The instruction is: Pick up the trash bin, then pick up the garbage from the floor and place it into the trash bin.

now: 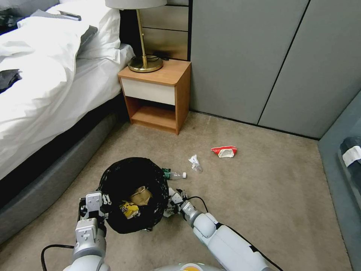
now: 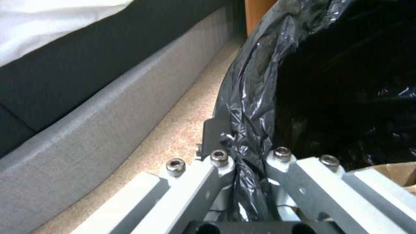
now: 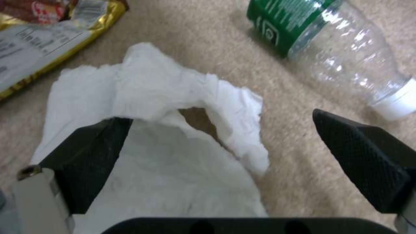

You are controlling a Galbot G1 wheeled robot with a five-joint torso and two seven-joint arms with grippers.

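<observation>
The left gripper (image 2: 249,162) has its jaws pinched on the bag-lined rim of the trash bin (image 1: 131,194), which sits low near the bed (image 1: 45,75), with tan paper and a yellow wrapper already inside. The right gripper (image 3: 221,143) is down at the floor (image 1: 263,195) just right of the bin, jaws spread wide over a white crumpled tissue (image 3: 164,130). One jaw tip rests on the tissue's edge; the other stands apart over bare carpet. The tissue looks feather-light, soft and easily torn (best pinched at its raised, crumpled ridge). A clear plastic bottle (image 3: 342,55) lies just beyond, and a gold-edged wrapper (image 3: 47,35) lies beside the tissue.
</observation>
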